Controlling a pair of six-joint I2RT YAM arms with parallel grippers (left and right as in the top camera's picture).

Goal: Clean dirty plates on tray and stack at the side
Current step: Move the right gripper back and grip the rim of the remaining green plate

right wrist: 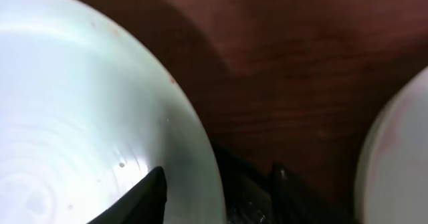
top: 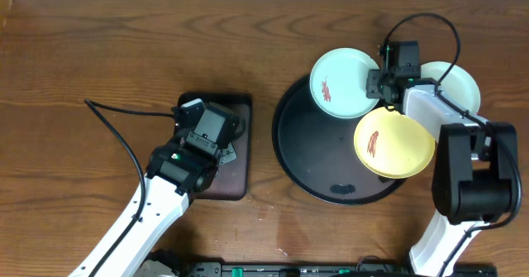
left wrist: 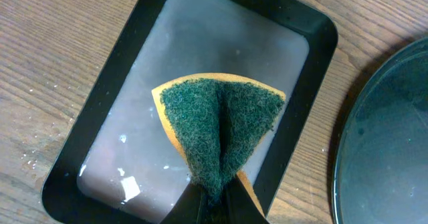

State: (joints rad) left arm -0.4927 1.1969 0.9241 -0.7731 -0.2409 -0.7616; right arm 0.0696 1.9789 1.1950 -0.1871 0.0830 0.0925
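Note:
The large round black tray lies right of centre. A light-blue plate with a reddish smear lies over the tray's far rim. A yellow plate with a smear lies over its right rim. A second pale plate sits on the table to the right, with no smear visible. My right gripper straddles the light-blue plate's right rim, one finger over the inside and one outside with a gap, open. My left gripper is shut on a folded green-and-orange sponge.
A small black rectangular tray with wet liquid sits under the sponge, left of the round tray. It also shows under the left arm in the overhead view. A black cable runs across the table at left.

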